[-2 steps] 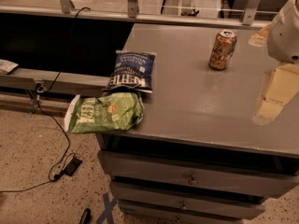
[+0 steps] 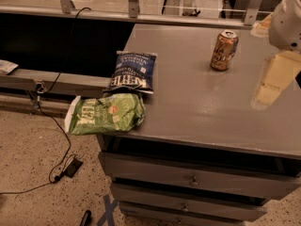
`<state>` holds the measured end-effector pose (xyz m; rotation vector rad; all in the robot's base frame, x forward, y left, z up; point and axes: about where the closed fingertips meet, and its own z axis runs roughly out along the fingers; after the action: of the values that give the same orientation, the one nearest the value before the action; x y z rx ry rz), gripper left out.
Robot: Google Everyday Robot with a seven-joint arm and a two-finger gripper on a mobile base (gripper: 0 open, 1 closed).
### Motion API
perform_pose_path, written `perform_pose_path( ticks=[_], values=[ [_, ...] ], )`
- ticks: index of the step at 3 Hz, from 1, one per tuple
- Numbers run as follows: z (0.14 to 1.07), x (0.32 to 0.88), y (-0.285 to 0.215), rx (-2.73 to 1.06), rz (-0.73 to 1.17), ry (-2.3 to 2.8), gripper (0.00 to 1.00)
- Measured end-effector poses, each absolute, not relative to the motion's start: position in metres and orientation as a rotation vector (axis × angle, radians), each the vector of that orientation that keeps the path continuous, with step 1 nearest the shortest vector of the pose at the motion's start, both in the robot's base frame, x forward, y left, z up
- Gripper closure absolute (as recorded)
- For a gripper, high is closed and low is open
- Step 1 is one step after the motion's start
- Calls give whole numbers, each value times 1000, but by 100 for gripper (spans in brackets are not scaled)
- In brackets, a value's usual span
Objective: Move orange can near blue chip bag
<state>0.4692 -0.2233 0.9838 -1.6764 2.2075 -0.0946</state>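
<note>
While I watch through the one camera, the gripper [image 2: 273, 81] sits at the right edge of view, over the right side of the table [image 2: 197, 107]. It shows as a pale cream part hanging under a white arm piece. It is to the right of the can [image 2: 224, 50] and a bit nearer the front, clearly apart from it. The gripper is fully open, though part of it is cut off by the frame. I see nothing gripped in it.

The can stands upright toward the back right of the grey tabletop, silver top up, nothing touching it. The blue chip bag [image 2: 131, 72] lies flat at the table's left edge, white lettering facing up, well apart from the can. Bare tabletop lies between them.

A green chip bag [image 2: 106, 114] lies flat at the front left corner, just in front of the blue one. Their edges appear to touch. The green bag hangs out past the table's left side.

Drawers [image 2: 193, 180] run under the tabletop. A black cable [image 2: 56, 126] trails down across the speckled floor [image 2: 28, 173] to a small dark box [image 2: 73, 166].
</note>
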Motion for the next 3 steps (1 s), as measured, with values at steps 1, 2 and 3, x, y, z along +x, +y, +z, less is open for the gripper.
perform_pose_path(
  ticks=[1,2,3],
  values=[
    [993,529,-242,-1588,-80,2175,0],
    [1009,587,-264,-1470,-80,2091,0],
    [1019,637,-283,-1299,-59,2012,0]
  ],
)
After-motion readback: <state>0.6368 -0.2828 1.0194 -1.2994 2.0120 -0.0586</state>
